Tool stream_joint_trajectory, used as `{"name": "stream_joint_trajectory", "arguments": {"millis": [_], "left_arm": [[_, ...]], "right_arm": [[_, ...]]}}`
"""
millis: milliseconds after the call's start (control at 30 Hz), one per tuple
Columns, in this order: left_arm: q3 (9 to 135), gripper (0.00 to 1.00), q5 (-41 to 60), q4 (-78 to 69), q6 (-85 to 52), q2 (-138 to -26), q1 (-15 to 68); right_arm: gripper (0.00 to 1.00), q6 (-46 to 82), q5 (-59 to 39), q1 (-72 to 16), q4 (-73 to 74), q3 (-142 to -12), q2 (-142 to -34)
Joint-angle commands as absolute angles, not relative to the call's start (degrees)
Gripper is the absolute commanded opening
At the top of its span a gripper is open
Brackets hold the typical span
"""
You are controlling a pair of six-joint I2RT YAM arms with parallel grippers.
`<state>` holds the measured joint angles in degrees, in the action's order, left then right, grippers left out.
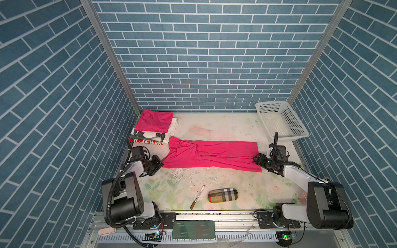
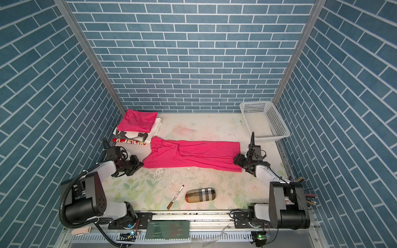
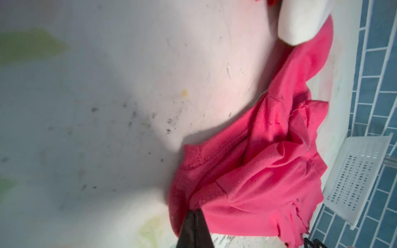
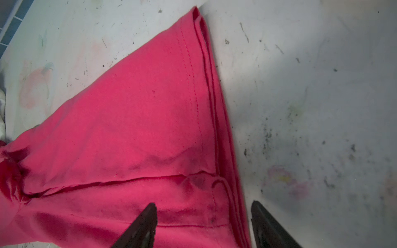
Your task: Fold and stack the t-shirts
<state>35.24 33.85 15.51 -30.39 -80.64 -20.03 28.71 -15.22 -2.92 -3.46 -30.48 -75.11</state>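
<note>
- long shirt point(image 1: 211, 155) lies mid-table, folded into a strip. its long axis runs l-to-r across the table point(image 1: 225, 128), w/ neck end at the left and hem end at the right.
- left gripper point(image 3: 194, 212) sits at the neck end, at the corner nearest the robot. jaws are pinched tight on a bit of that cloth, and the fabric bunches at the tips.
- right gripper point(image 4: 203, 204) is at the hem end, near corner. jaws stand wide: one finger over the cloth, the other over bare table just past the hem. nothing held on this side.
- each arm has its own end. next move prob. turns on the right jaws closing on the hem layers, then carrying one end over along the long axis to halve the strip.
- folded shirt point(image 1: 154, 120) tops the white shirts point(image 1: 173, 128) at back left, just behind the neck end. left arm is nearer to it.
- basket point(image 1: 295, 123) is back right, behind the right gripper and apart from the cloth.
- pen point(image 1: 197, 197) & plaid case point(image 1: 223, 195) lie in front, well clear of the fold path.
</note>
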Motion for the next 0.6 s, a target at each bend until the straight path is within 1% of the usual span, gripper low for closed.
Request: {"name": "stream_joint_trajectory", "arguments": {"millis": [0,33,167,233,300,467,533,567], "left_arm": [[35.0,0.0,36.6,14.6,-30.3,-79.9,-21.4],[34.4,0.0,37.3,13.9,-30.7,-80.1,-21.5],[33.5,0.0,38.3,12.7,-31.0,-80.9,-21.6],[33.5,0.0,38.4,12.7,-31.1,-80.7,-21.8],[33.6,0.0,38.4,12.6,-31.0,-80.6,-22.3],[33.5,0.0,39.6,11.4,-31.0,-82.1,-23.6],[33.6,0.0,40.1,11.1,-30.9,-82.7,-23.7],[33.6,0.0,40.1,11.0,-30.9,-82.7,-23.9]], "right_arm": [[0.67,29.4,-15.4,-2.6,-3.2,-32.5,-76.6],[0.65,29.5,-15.7,-2.6,-2.8,-32.9,-77.4],[0.5,29.3,-16.0,-2.7,-2.1,-33.8,-80.2],[0.42,29.3,-16.2,-3.1,-2.2,-33.9,-80.6],[0.36,29.3,-15.3,-3.7,-2.3,-33.8,-80.3],[0.14,28.6,-12.7,-3.7,-2.4,-34.0,-80.9],[0.0,28.0,-11.6,-3.5,-2.8,-35.1,-82.3],[0.0,27.9,-11.2,-3.4,-2.8,-35.6,-82.7]]}}
